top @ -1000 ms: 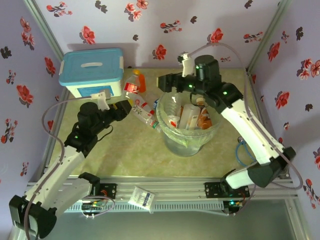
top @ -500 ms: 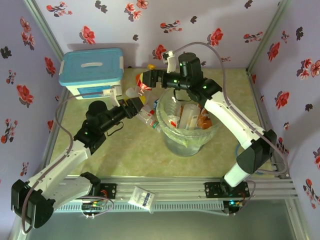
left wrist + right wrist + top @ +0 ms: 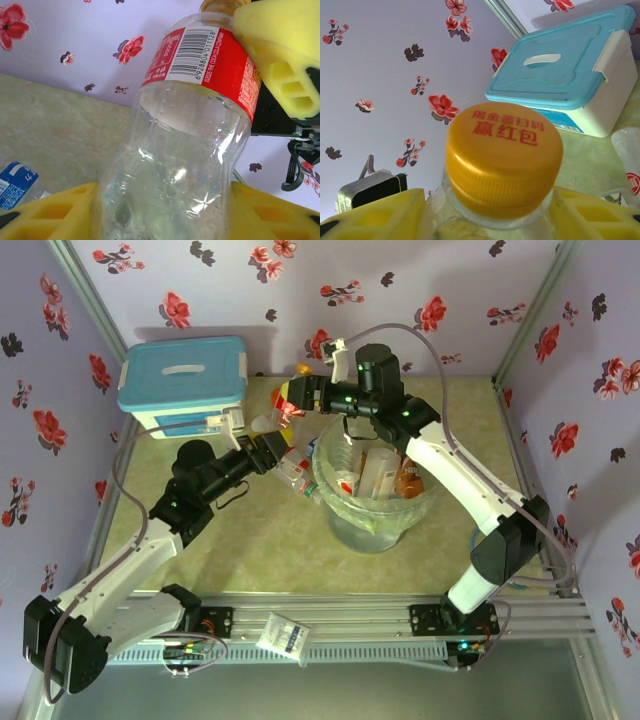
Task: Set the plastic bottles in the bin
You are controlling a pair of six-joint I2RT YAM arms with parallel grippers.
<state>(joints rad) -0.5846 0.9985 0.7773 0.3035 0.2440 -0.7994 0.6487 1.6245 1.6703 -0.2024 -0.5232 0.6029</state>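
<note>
Flowered walls are hemming in a green worktop (image 3: 270, 540). Just left of the bin (image 3: 375, 530), the left hand (image 3: 272, 448) is clamping the clear base of a red-labelled bottle (image 3: 185, 140). The right hand (image 3: 303, 396) is pinching its upper body under the orange cap (image 3: 504, 150). Other bottles (image 3: 385, 472) are lying jumbled in the bin, labels unreadable.

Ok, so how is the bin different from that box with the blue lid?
The bin is round, the box rectangular. The bin is open on top with bottles inside; the box is closed under its lid. The bin looks greyish and see-through, the box solid white. Both stand on the table.
</note>
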